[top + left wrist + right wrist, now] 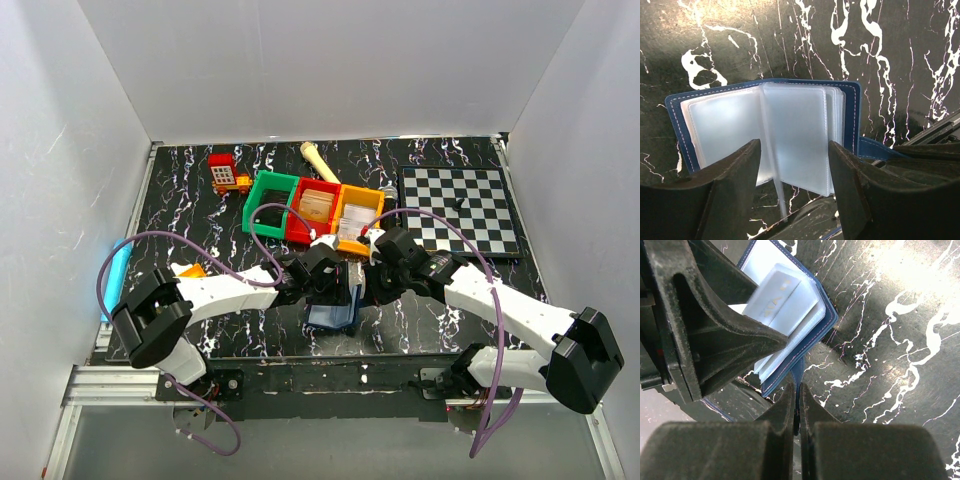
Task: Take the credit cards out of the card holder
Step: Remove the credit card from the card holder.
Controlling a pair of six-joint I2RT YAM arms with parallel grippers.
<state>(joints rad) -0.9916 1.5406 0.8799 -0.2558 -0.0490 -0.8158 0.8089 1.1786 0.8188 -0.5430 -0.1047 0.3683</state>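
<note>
The navy-blue card holder [330, 316] lies open near the table's front edge, its frosted clear sleeves [790, 135] fanned out. My left gripper [794, 167] is open, with one dark finger on each side of the middle sleeves. My right gripper [797, 395] is shut on the holder's blue snap tab [798, 371], pinning that side of the card holder [817, 332]. One raised sleeve [777, 295] carries faint gold print; I cannot tell whether a credit card is inside. No credit card lies loose in any view.
A row of green, red and orange bins [270, 205] stands behind the grippers. A chessboard [460, 208] is at the back right, a red-and-orange toy truck [228, 175] and a cream cylinder [318, 160] at the back. A cyan object [118, 270] lies at the left edge.
</note>
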